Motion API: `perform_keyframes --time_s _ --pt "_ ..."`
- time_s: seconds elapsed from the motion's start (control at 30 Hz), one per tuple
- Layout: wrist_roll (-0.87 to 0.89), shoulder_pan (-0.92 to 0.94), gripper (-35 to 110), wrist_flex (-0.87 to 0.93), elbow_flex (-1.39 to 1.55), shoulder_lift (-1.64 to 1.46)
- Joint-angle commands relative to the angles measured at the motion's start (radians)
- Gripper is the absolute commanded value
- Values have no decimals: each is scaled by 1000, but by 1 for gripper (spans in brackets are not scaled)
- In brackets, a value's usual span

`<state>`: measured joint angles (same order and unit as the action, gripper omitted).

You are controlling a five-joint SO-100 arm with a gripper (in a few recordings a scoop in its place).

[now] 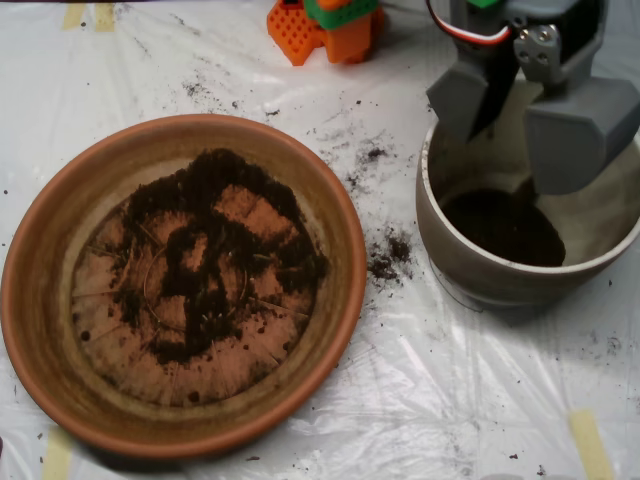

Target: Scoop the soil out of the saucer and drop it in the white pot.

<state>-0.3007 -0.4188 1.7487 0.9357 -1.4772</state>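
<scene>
The scoop (520, 125) hangs over the white pot (470, 270) at three o'clock, its two grey halves spread apart, released. Dark soil (505, 228) lies in the pot's bottom. More soil (215, 250) is smeared across the saucer (40, 300) at nine o'clock. Crumbs (388, 258) dot the plastic sheet (420, 400) between them.

One saucer (40, 330), one white pot (450, 250), perhaps two soil spills.
</scene>
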Motion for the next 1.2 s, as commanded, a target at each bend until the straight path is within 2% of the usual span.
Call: perform_keyframes --time_s 0.0,0.2,0.47,0.6,0.67,0.77,0.93,1.03,1.17 --pt "-6 15 22 0 0 -106" --pt "23 97 16 17 -3 -121" --pt "52 348 23 43 -123 -124" --pt "63 509 19 12 -94 -126" --pt "40 568 9 -14 -29 -130" --pt "-2 646 20 -101 140 -164" --pt "-66 736 27 -241 394 -170" --pt "-95 769 38 -322 528 -170" --pt "-110 813 41 -407 641 -144"
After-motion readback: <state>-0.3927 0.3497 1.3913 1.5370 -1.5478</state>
